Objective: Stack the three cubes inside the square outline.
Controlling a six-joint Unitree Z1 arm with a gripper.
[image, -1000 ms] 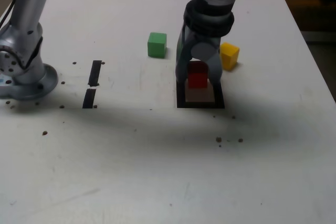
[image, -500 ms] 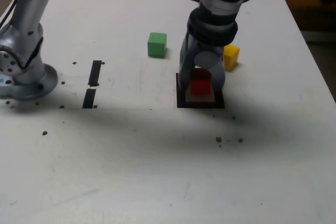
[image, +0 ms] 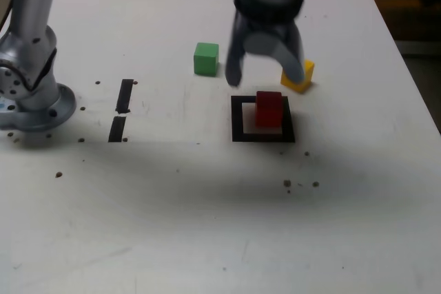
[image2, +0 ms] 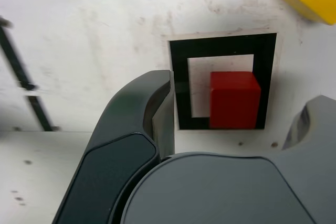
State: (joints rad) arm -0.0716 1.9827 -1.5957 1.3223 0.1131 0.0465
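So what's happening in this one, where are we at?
A single robot arm is stacking cubes. The red cube sits inside the black square outline, toward the side near the yellow cube, and nothing is on top of it yet. The gripper hangs above it with its jaws apart, holding nothing. The green cube and the yellow cube lie on the white table outside the outline, beyond it in the exterior view. One cube is placed, two are left.

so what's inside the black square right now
Only the red cube sits inside the square outline, toward the exterior view's right, with nothing on top. The green cube and yellow cube lie outside. The patch beneath the red cube is covered.
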